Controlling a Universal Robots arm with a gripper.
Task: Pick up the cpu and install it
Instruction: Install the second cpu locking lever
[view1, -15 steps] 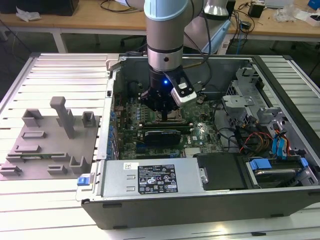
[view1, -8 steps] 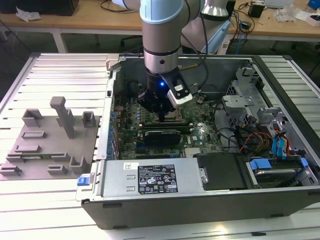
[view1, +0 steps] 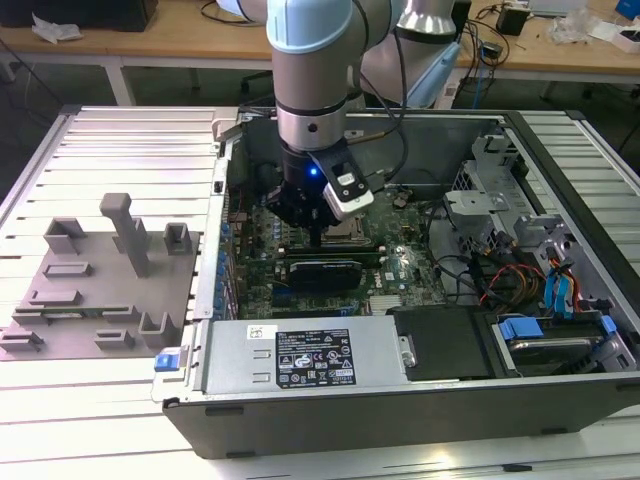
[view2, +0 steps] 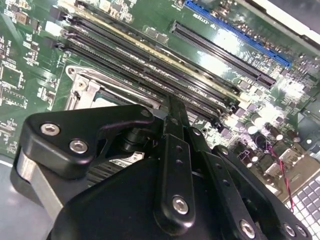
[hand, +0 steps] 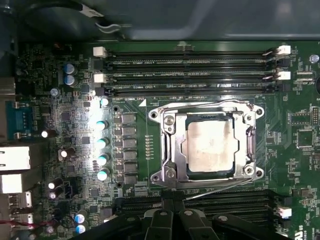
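Note:
The cpu, a silvery square chip, lies flat in the motherboard socket, with the metal frame around it. My gripper stands just beside the socket's frame, near the thin wire lever. Its black fingers are shut together with nothing seen between them. In the exterior view the gripper hangs low inside the open computer case, over the green motherboard. In the second wrist view the gripper points at the memory slots, with the socket frame beside it.
A grey tray with upright holders lies outside the case at the exterior view's left. Inside the case are a silver power supply, a metal drive cage and loose cables. Capacitors stand beside the socket.

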